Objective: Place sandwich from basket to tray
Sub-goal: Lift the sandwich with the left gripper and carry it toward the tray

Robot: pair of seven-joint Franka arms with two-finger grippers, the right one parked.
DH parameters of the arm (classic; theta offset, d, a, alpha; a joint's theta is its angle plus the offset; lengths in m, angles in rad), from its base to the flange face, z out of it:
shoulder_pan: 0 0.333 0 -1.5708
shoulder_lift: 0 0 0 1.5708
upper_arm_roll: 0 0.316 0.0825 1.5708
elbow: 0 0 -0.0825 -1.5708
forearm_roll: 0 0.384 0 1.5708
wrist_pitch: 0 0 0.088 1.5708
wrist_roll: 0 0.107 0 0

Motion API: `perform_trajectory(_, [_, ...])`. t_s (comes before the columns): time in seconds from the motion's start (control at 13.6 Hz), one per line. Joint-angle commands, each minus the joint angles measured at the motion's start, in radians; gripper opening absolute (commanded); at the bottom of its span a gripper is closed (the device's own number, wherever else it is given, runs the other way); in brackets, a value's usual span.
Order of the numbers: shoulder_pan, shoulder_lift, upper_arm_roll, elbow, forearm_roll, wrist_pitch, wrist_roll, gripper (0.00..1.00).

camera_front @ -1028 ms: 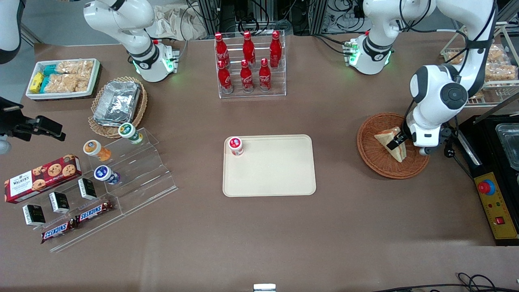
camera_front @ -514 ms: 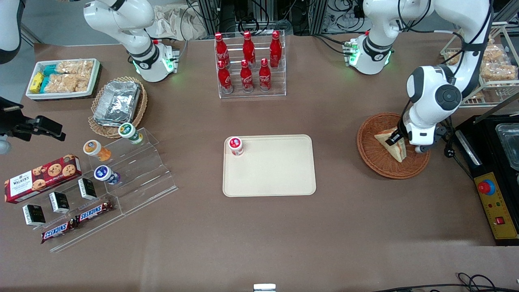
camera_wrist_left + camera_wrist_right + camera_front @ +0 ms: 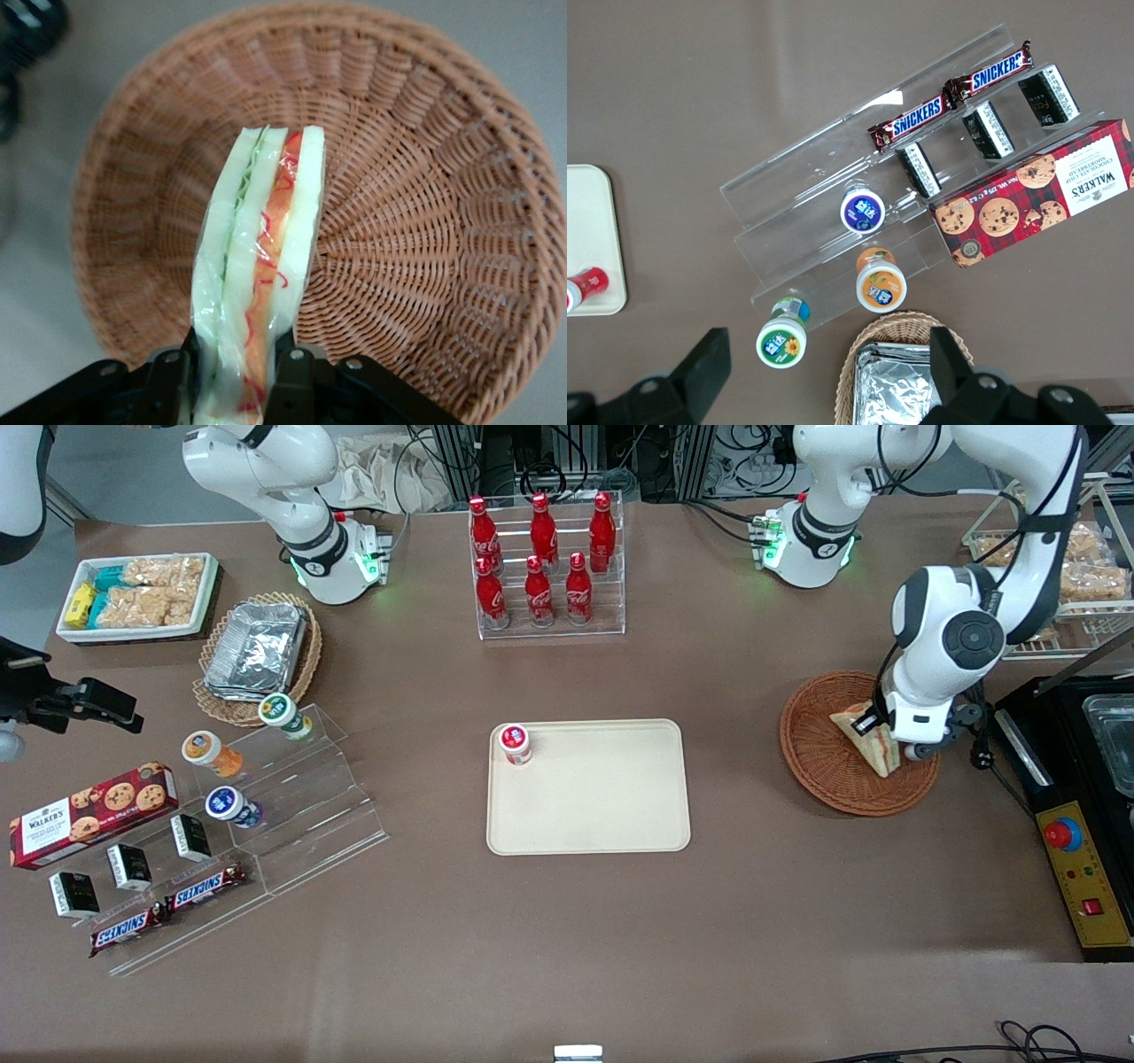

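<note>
The sandwich point(image 3: 872, 746) is a plastic-wrapped wedge of white bread with red and green filling point(image 3: 261, 266), held on edge inside the round reddish-brown wicker basket point(image 3: 828, 779) toward the working arm's end of the table. My left gripper point(image 3: 870, 728) is shut on the sandwich's wide end, one black finger point(image 3: 294, 376) on each bread face. The basket's woven floor point(image 3: 425, 221) shows around the wedge. The beige tray point(image 3: 602, 806) lies flat at the table's middle, well apart from the basket.
A small red-capped bottle point(image 3: 515, 744) stands in a tray corner. A rack of red cola bottles point(image 3: 542, 567) is farther from the camera than the tray. A black unit with a red button point(image 3: 1076, 850) lies beside the basket. Snack stands point(image 3: 221, 824) sit toward the parked arm's end.
The gripper has turned with the sandwich in it, and the wedge now stands more upright and looks narrower. The arm's wrist has shifted slightly over the basket.
</note>
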Motion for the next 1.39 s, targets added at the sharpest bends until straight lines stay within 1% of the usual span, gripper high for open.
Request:
perform_trajectory(0.0, [-0.004, -0.032, -0.041, 0.161, 0.025, -0.202, 0.032, 0.00])
perform_trajectory(0.15, [-0.005, -0.027, -0.063, 0.331, 0.025, -0.396, 0.114, 0.00])
perform_trajectory(0.29, [-0.005, -0.031, -0.094, 0.467, 0.021, -0.542, 0.211, 0.00])
perform_trajectory(0.44, [-0.005, -0.027, -0.156, 0.618, 0.006, -0.668, 0.277, 0.00])
perform_trajectory(0.51, [-0.008, -0.022, -0.196, 0.678, 0.001, -0.711, 0.297, 0.00])
perform_trajectory(0.59, [-0.008, -0.012, -0.244, 0.726, -0.023, -0.730, 0.314, 0.00])
perform_trajectory(0.73, [-0.010, 0.005, -0.313, 0.754, -0.103, -0.723, 0.343, 0.00])
perform_trajectory(0.81, [-0.008, 0.024, -0.354, 0.756, -0.122, -0.700, 0.354, 0.00])
perform_trajectory(0.88, [-0.008, 0.053, -0.392, 0.754, -0.125, -0.660, 0.353, 0.00])
perform_trajectory(1.03, [-0.011, 0.138, -0.474, 0.754, -0.122, -0.570, 0.321, 0.00])
perform_trajectory(1.1, [-0.019, 0.184, -0.500, 0.749, -0.107, -0.524, 0.276, 0.00])
perform_trajectory(1.17, [-0.040, 0.230, -0.503, 0.748, -0.100, -0.481, 0.244, 0.00])
perform_trajectory(1.32, [-0.082, 0.330, -0.503, 0.751, -0.030, -0.419, 0.209, 0.00])
